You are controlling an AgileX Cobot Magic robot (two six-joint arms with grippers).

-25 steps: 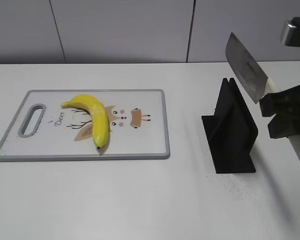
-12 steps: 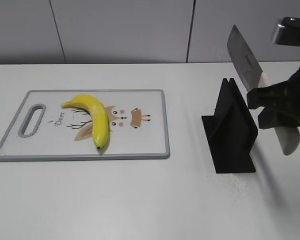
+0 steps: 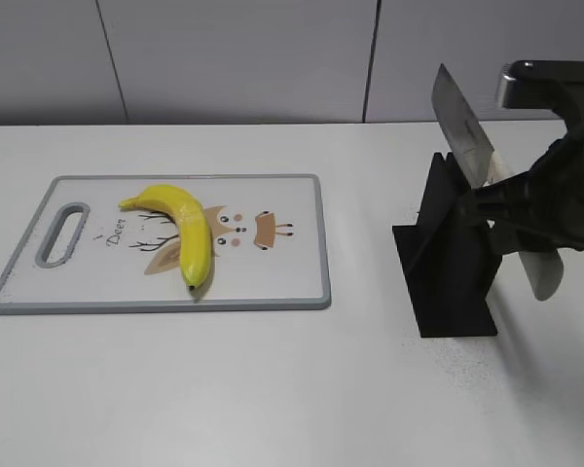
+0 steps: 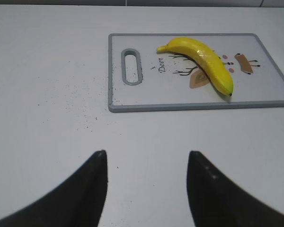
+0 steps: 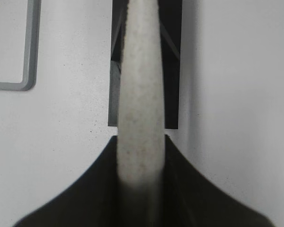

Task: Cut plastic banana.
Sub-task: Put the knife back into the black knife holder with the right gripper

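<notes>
Knife in hand above its stand, banana off to the left.

The right claw (image 3: pixel 506 209) is clamped on the pale handle of the knife (image 3: pixel 459 122), blade tilted up over the black knife stand (image 3: pixel 448 255). Well off to its left, the plastic banana (image 3: pixel 183 232) lies uncut on the cutting board (image 3: pixel 311 292). Next, I judge, lower the blade into the stand. The left claw (image 4: pixel 146 163) hangs wide apart, holding nothing, over bare tabletop (image 4: pixel 47 118).

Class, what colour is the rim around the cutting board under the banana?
Grey. The cutting board has a grey rim and handle slot, clearest in the left wrist view.
</notes>
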